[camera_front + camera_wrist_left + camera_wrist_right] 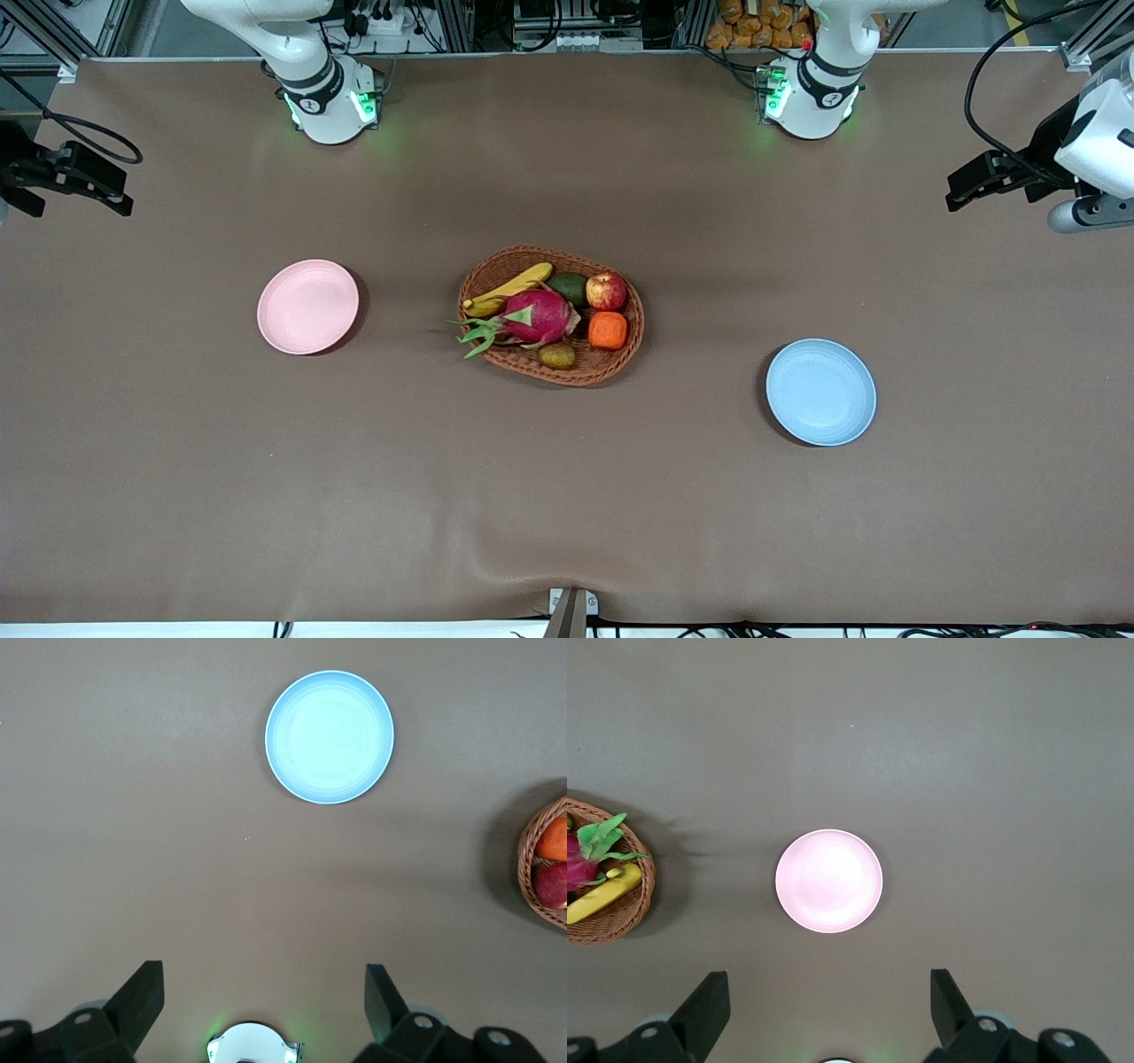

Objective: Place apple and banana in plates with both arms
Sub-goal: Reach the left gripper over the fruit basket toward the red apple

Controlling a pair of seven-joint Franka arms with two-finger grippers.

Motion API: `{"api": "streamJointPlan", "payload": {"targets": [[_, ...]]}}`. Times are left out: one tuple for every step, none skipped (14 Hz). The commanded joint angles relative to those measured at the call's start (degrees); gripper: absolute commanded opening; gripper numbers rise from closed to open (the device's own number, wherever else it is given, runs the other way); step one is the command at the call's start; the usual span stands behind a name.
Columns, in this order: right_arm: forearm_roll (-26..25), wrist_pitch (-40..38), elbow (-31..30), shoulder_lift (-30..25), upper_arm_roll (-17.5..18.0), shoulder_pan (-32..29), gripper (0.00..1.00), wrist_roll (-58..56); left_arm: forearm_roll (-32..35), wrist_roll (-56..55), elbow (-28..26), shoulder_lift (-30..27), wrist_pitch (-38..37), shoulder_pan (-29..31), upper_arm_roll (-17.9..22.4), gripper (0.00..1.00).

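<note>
The red apple (606,290) (551,886) and the yellow banana (509,291) (598,899) lie in a wicker basket (567,379) at mid-table. A pink plate (307,307) (828,881) sits bare toward the right arm's end. A blue plate (820,392) (330,736), also bare, sits toward the left arm's end, nearer the front camera. My left gripper (992,190) (263,979) hangs high and open over the table's left-arm end. My right gripper (75,206) (829,979) hangs high and open over the right-arm end. Neither holds anything.
The basket also holds a pink dragon fruit (532,317), an orange squarish fruit (608,330), a dark green fruit (569,285) and a brown kiwi (556,356). Brown cloth covers the table. The arm bases (328,106) (811,102) stand along the edge farthest from the front camera.
</note>
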Motion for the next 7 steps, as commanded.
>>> {"api": "streamJointPlan", "payload": {"targets": [[-0.4,-0.7,1.4,0.5,-0.7,1.0,1.0,0.8,-1.0,0.7,0.1,0.0,-0.4,0.1,0.0,1.0],[-0.4,-0.7,1.4,0.5,-0.7,0.9,1.0,0.8,-1.0,0.7,0.1,0.0,-0.4,0.0,0.0,1.0],[-0.4,-0.7,1.4,0.5,-0.7,0.9,1.0,0.8,-1.0,0.7,0.1,0.1,-0.3,0.0,0.0,1.0],[-0.4,-0.8,1.4,0.5,-0.7,0.9,1.0,0.8,-1.0,0.7,0.0,0.2,-0.2,-0.1,0.0,1.0],[-0.4,-0.8,1.4,0.5,-0.7,1.0,1.0,0.8,-1.0,0.5,-0.1,0.7,-0.2,-0.3,-0.1,1.0],[-0.4,-0.8,1.4,0.5,-0.7,1.0,1.0,0.8,-1.0,0.3,-0.2,1.0,0.1,-0.3,-0.2,1.0],[-0.5,-0.9,1.4,0.5,-0.8,0.9,1.0,0.8,-1.2,0.2,-0.4,1.7,0.6,-0.5,-0.2,1.0]]}}
